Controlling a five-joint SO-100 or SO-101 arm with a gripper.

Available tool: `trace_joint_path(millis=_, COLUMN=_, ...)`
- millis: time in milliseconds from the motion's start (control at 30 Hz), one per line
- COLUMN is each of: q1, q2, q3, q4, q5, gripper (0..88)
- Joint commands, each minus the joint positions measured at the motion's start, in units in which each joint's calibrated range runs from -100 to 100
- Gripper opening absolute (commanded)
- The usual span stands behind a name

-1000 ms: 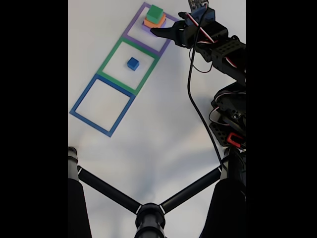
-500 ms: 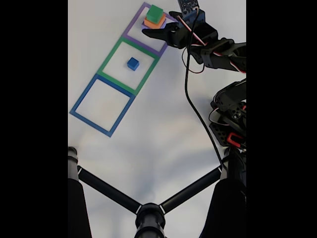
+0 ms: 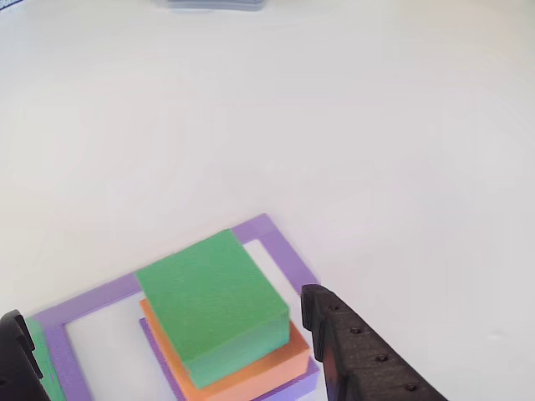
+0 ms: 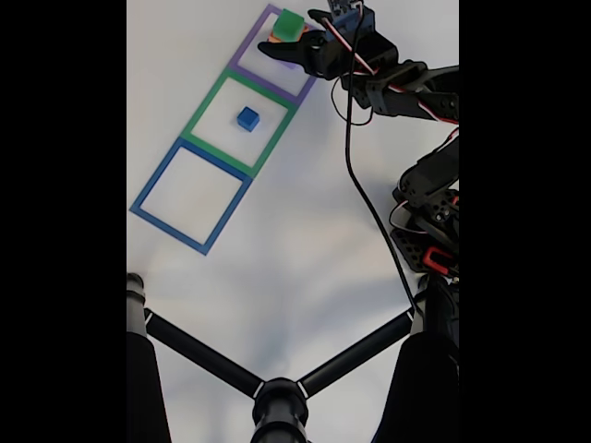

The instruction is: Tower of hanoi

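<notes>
The claw [image 4: 288, 46] reaches the green block [image 4: 288, 23]; blue cube [image 4: 247, 118] sits apart.

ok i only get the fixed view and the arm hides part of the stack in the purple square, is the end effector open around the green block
Observer: Yes. In the other view the end effector is open, with one finger on each side of the green block and neither touching it.
Operator: whats under the green one
Observer: An orange block, wider than the green, with a purple layer beneath it.
Operator: green sitting square on it
Observer: Roughly; its edges run along the orange one's, and an orange lip shows on two sides.
</notes>
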Motion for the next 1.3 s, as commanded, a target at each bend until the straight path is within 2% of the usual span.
trace_joint_path(millis=0, q1=-1.37, q2=-0.27, q3=-2.42, q4=-1.88, q5=0.00, gripper=41.0)
trace_joint_path(millis=767, q1=-1.14, q2=3.25, q3=-4.24, q4=-3.49, q5=0.00, gripper=39.9)
trace_joint_path(millis=1267, q1=-1.75, q2=4.70, q3=-4.69, q4=-4.55, q5=0.00, gripper=33.8)
